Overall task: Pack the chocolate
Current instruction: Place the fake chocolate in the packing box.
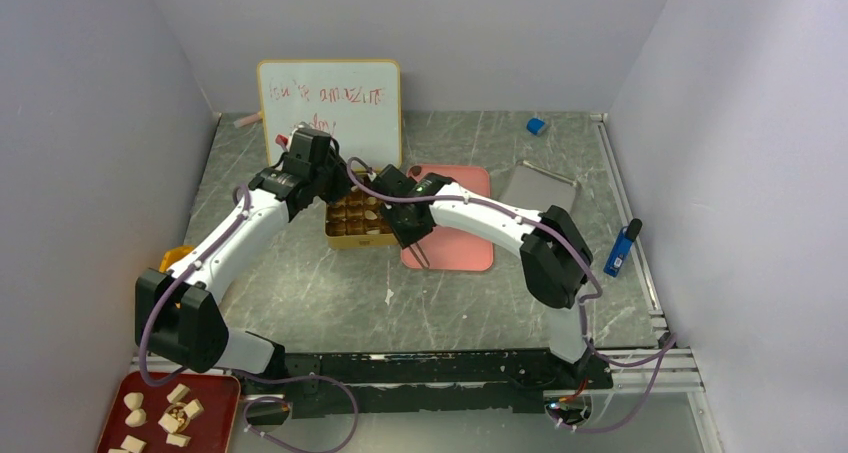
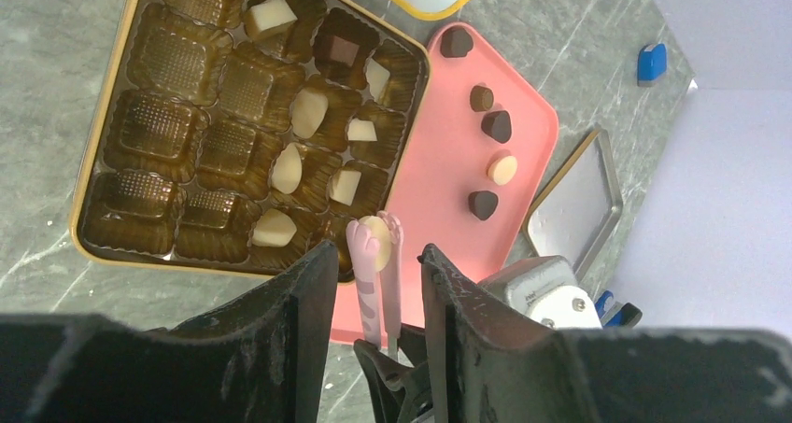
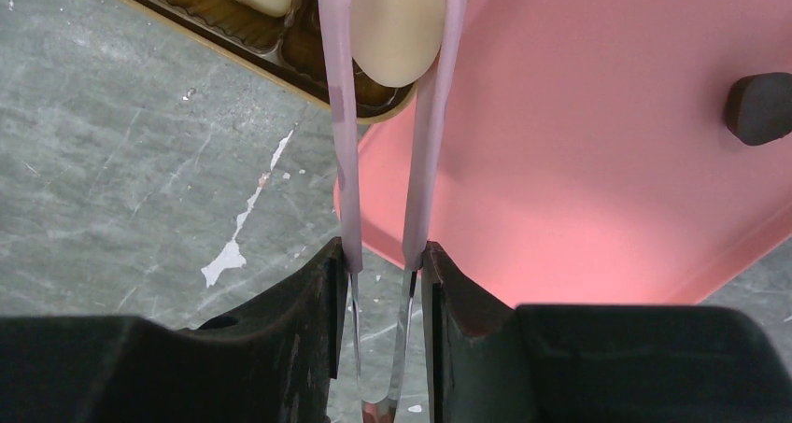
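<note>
Two arms meet over the gold chocolate box [image 1: 345,239] on the grey counter [image 1: 300,293]; a pink tray [image 1: 462,248] lies touching the box's right side.

From the left wrist, the left tool [image 2: 378,248] hangs above the box's far left corner, jaws apart and grasping nothing. Several chocolates [image 2: 310,112] sit in the box cells nearest the tray, and five loose chocolates [image 2: 496,125] lie on the tray beside the box.

From the right wrist, the right tool [image 3: 381,255] is clenched on pink tongs [image 3: 344,162], which pinch a pale chocolate [image 3: 397,31] over the box's corner cell.
</note>
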